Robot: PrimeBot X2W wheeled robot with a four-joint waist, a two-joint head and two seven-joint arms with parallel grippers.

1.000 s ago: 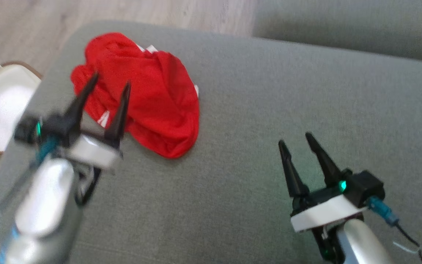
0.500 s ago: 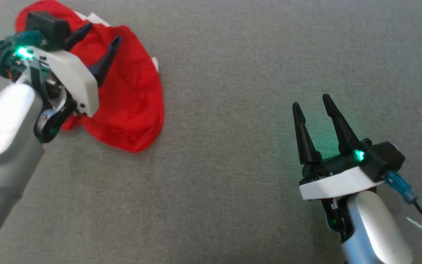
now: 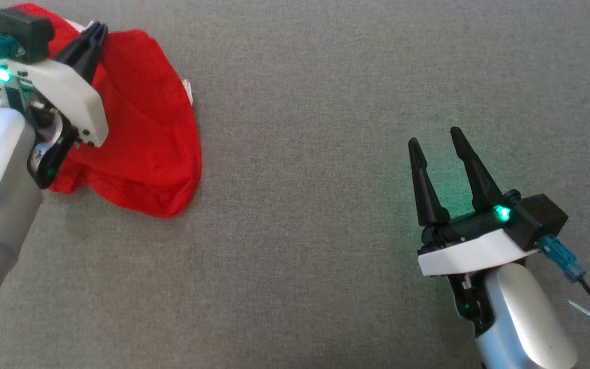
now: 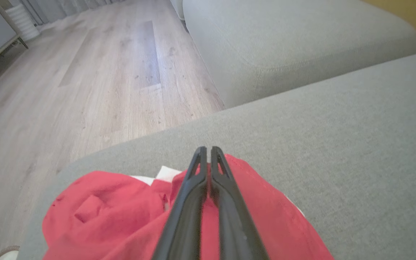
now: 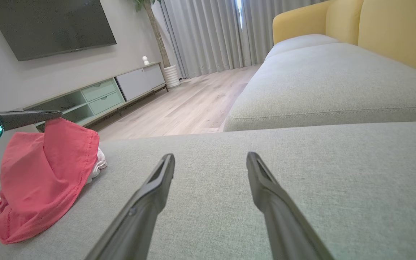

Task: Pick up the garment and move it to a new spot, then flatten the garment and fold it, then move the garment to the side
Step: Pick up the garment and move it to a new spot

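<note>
Grey cushion (image 3: 325, 154) takes up most of head view. Flat, soft, lots of bare room to the R for a new spot. Wood floor (image 4: 85, 90) starts just past its far edge in L wrist view, so the cloth sits close to the drop-off.

Red garment (image 3: 141, 143) lies bunched at far L of cushion, near that edge. Looks like thin woven stuff: light and fully limp, prob. not slippery on this nap. No stiffness, so it'll hang and trail from whatever pt I hold, and dragging may bunch it more. Nothing fragile.

L gripper (image 3: 92, 31) is on the heap's upper side, fingers pressed together w/ a pinch of red cloth between them. R wrist view backs this: cloth rises to a peak at those fingers and drapes down like a tent, lower part resting on cushion. Can't tell if the pinch is on hem, collar or mid-panel. One-pt hold should do for carrying. For flattening I'd want two corners or an edge line.

R gripper (image 3: 434, 136) hovers over bare cushion, well apart from garment, fingers spread wide, nothing in them.

Small white patch (image 3: 188, 89) peeks out at garment's far edge. Label or trim, can't tell. Poss. landmark for finding a hem.
</note>
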